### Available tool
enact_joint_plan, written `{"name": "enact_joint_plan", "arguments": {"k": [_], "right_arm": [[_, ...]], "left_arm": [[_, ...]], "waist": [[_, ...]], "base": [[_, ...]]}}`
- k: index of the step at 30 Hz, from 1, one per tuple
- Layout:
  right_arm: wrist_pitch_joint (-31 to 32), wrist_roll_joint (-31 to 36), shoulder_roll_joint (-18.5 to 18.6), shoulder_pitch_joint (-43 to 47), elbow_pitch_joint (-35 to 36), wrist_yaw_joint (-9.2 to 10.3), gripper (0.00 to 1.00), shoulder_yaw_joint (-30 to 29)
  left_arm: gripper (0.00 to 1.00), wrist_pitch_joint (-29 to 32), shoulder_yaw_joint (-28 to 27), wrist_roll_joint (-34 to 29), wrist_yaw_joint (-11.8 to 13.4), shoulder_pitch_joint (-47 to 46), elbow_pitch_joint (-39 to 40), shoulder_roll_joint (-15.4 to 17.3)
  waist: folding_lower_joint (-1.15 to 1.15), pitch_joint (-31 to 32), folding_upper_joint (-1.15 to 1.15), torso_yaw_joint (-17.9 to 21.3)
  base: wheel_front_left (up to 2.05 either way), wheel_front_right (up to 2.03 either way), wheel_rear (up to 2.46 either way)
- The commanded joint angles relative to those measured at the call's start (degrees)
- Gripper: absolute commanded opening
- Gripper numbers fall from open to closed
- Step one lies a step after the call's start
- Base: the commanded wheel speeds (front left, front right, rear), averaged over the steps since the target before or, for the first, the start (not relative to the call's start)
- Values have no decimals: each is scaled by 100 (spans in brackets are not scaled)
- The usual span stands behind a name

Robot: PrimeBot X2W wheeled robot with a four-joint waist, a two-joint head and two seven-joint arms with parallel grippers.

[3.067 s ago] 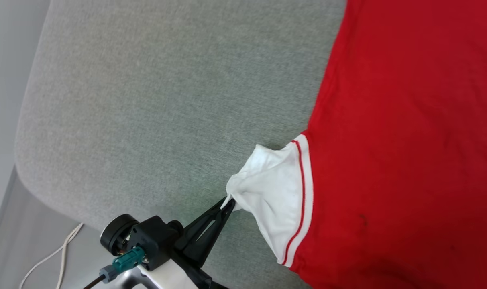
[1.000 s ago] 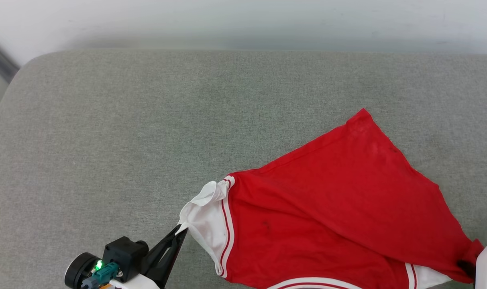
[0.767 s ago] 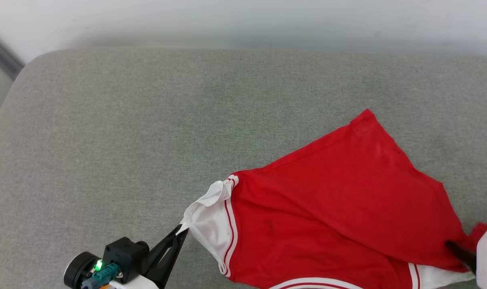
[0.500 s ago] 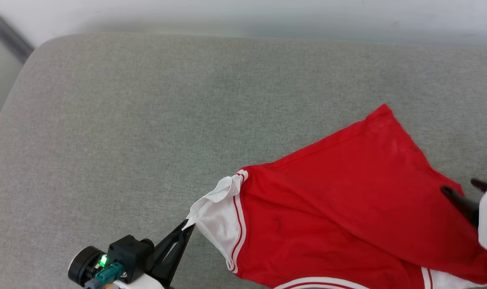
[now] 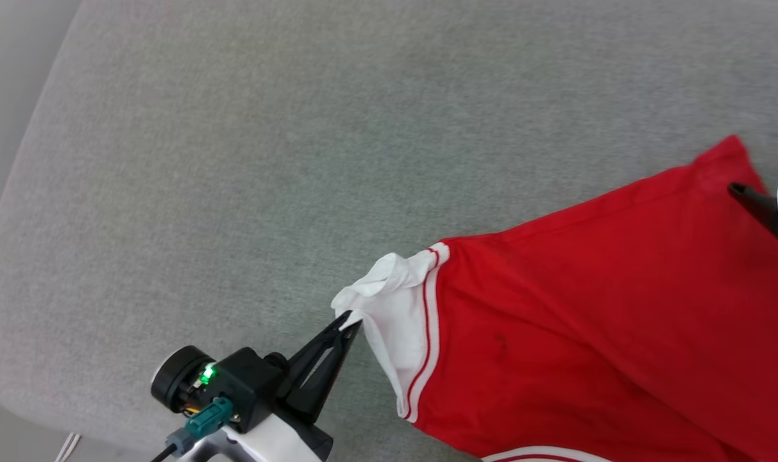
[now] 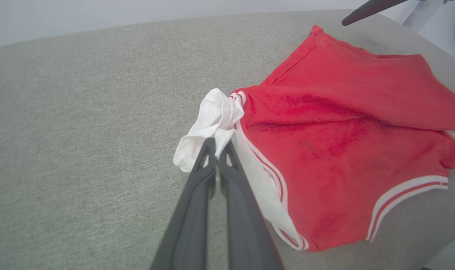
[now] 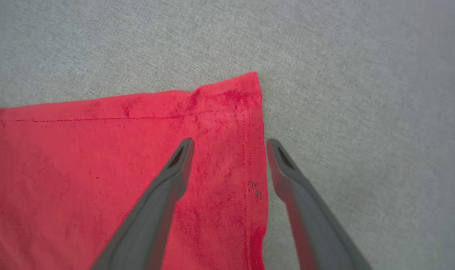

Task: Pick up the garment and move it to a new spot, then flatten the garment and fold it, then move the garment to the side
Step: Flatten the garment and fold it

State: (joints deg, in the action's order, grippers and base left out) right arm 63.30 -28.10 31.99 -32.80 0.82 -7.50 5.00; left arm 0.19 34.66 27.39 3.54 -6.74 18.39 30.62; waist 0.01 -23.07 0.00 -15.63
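1. Garment [image 5: 587,308]: red jersey shirt lying on a grey fabric cushion [image 5: 235,160], over on my right. It runs off the head view at the right and bottom edges.
2. Its white sleeve [image 5: 395,314] with red-striped trim is bunched up at the garment's left end. In the left wrist view the sleeve stands a bit proud of the cushion.
3. Left gripper [image 5: 350,319] is clamped on the sleeve's edge: fingers together, white cloth pinched at the tips. Its own fingers cover part of the sleeve in the left wrist view [image 6: 216,144].
4. Right gripper [image 7: 229,144] is spread wide with nothing in it. One finger is over red cloth and the other over bare cushion, with the garment's side edge running between them. That's just short of the hem corner [image 7: 250,80]. I can't tell whether the tips touch the fabric.
5. In the left wrist view the red body is doubled over itself, with a fold line across the middle. A white-and-red trim band [image 6: 403,191] runs along its near edge.
6. There's a small dark spot [image 5: 501,340] on the red cloth, near the sleeve seam.
7. Surroundings: a white cable [image 5: 68,446] sits off the cushion's lower-left edge, well apart from the garment. A pale wall [image 6: 99,15] is behind the cushion.
8. On my left wrist a green LED [image 5: 206,372] is lit, with a teal connector [image 5: 204,420] just below it.
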Motion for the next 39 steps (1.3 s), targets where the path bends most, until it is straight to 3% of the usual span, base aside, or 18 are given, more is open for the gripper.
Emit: {"name": "enact_joint_plan", "arguments": {"k": [1,7,15,16,17,18,19,25,32,39], "right_arm": [[36,57,13,-145,-117,2,100,40],[56,230,258,-447,-797,2,100,364],[130,75,397,18,-1439,3,100,708],[155,44,419,93,-1483,2,81,746],[175,35,438,165,-1521,2,39,783],[167,29,460,228,-1545,2,12,820],[139,21,486,276,-1568,2,0,847],[-262,17,534,181,-1609,2,0,870],[-734,-119,330,-265,-1659,0,0,952],[-1318,-406,128,-670,-1654,2,0,1195]], "left_arm": [[0,-46,29,-23,-31,-87,-26,-47],[0,-219,144,-34,-89,-202,-271,-259],[0,-363,226,-7,-139,-245,-451,-372],[0,-371,228,-3,-141,-256,-458,-373],[0,-377,228,0,-142,-264,-467,-376],[0,-380,231,-2,-140,-268,-475,-379],[0,-385,234,-1,-135,-273,-484,-383],[0,-401,196,-3,-85,-272,-510,-322],[0,-317,91,-30,-3,-226,-430,-135],[0,-149,-236,23,203,-75,-150,267]], "waist": [[-1,-328,0,-338],[-1,-570,0,-673],[-1,-628,0,-883],[-1,-632,0,-894],[-1,-632,0,-901],[-1,-628,0,-904],[-1,-616,0,-904],[-1,-413,0,-801],[-1,78,0,-469],[-1,903,0,132]], "base": [[0,0,0],[0,0,0],[0,0,0],[0,0,0],[0,0,0],[0,0,0],[0,0,0],[0,0,0],[0,0,0],[0,0,0]]}}
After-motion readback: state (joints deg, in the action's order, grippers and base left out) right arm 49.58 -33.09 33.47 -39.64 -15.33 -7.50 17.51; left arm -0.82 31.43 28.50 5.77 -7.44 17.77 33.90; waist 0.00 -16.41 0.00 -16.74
